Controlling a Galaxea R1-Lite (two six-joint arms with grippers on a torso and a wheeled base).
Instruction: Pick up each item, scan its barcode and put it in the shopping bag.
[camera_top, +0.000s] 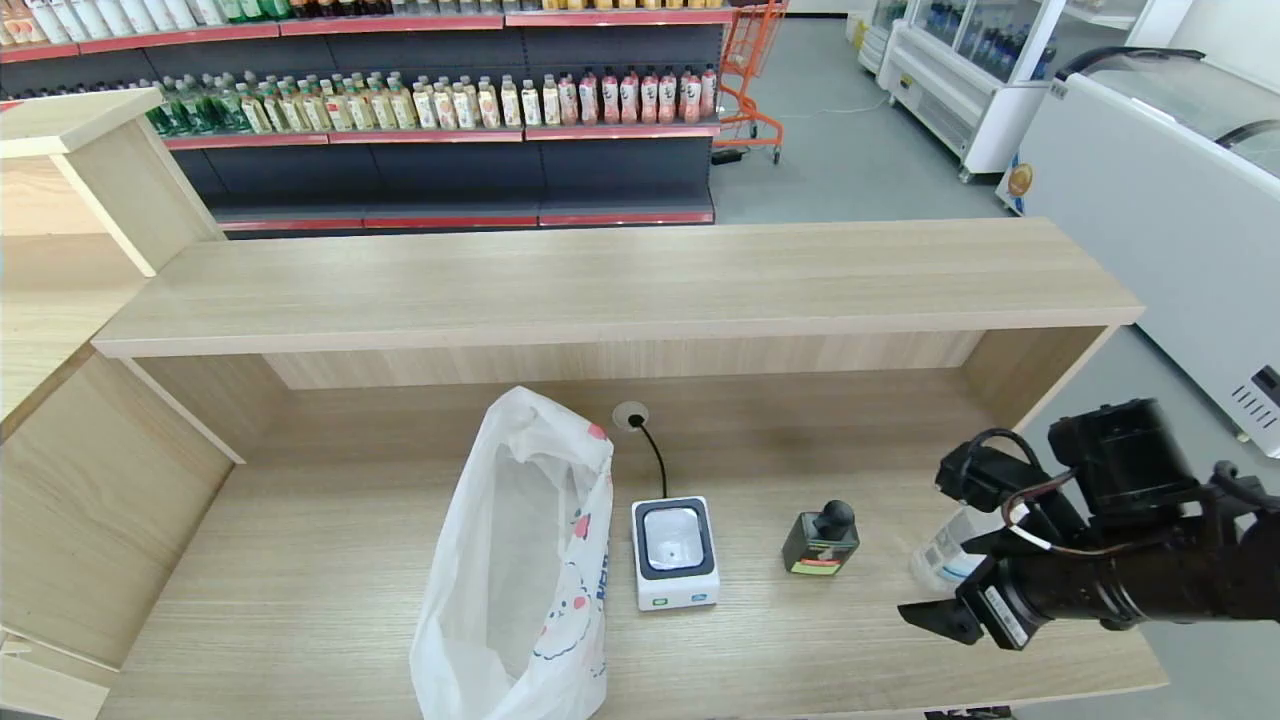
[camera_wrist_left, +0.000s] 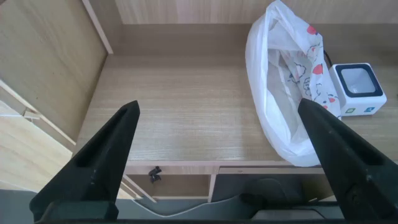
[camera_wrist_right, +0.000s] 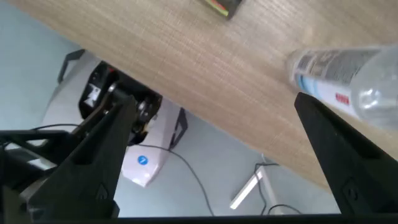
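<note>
Since neither gripper holds anything, I judge step = first pickup. On counter (camera_top: 300, 600): shopping bag (camera_top: 520, 580) open, left of ctr; L gripper (camera_wrist_left: 217, 106), R gripper (camera_wrist_right: 211, 102) both spread; scanner (camera_top: 675, 550) beside bag; clear bottle (camera_wrist_right: 348, 68) stands by R gripper at right edge; dark bottle (camera_top: 822, 540) btwn those two. Next: straddle dark bottle.

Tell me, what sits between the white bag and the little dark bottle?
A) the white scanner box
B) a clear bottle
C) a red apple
A: the scanner stands with the shopping bag on one side and the dark bottle on the other.
</note>
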